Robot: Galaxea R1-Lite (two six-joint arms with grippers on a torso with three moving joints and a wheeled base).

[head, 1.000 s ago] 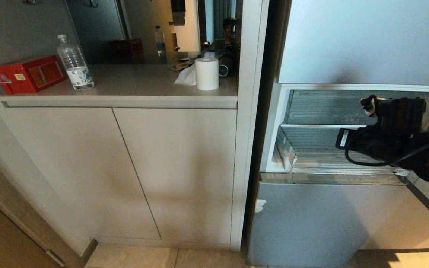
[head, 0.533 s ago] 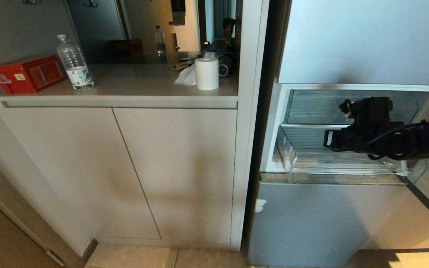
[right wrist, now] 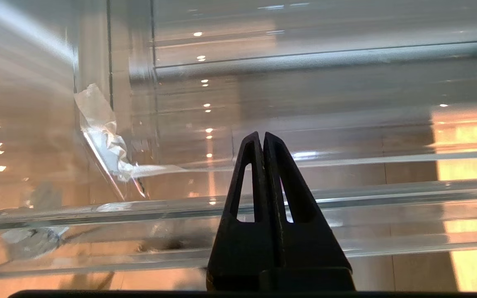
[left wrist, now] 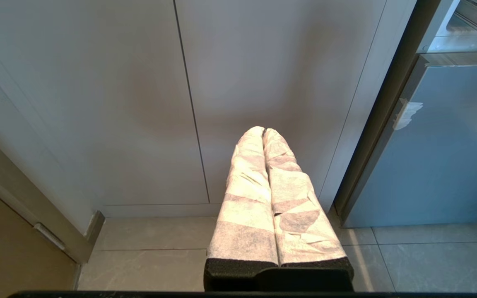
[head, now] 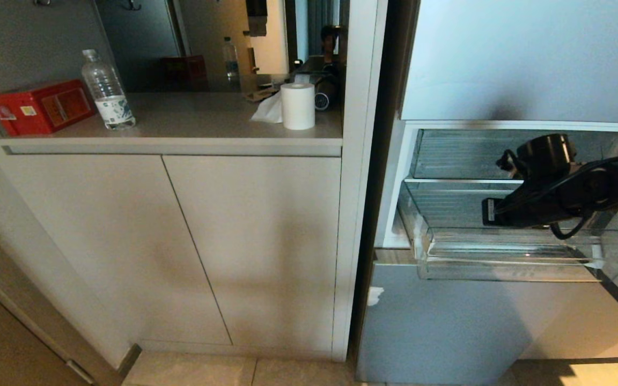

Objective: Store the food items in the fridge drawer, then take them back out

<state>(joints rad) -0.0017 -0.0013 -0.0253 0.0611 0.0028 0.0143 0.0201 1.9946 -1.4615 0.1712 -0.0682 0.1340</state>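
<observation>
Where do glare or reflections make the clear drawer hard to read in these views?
Right wrist view: small ceiling-light spots and a bright orange patch overlay the fridge drawer beyond the shut right gripper. Head view: the drawer reads dim but clean, its front lip catching light.

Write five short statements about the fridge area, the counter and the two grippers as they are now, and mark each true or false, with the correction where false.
1. The clear fridge drawer stands pulled out of the fridge. True.
2. The right gripper is open wide. False: its fingers are pressed together, holding nothing, in front of the drawer's clear plastic.
3. A red pepper lies in the drawer. False: no food item shows in the drawer in any view.
4. A white paper roll stands upright on the counter, with a plastic water bottle and a red box further left. True.
5. The left gripper is inside the fridge. False: it is shut and faces the cabinet doors beside the fridge.
</observation>
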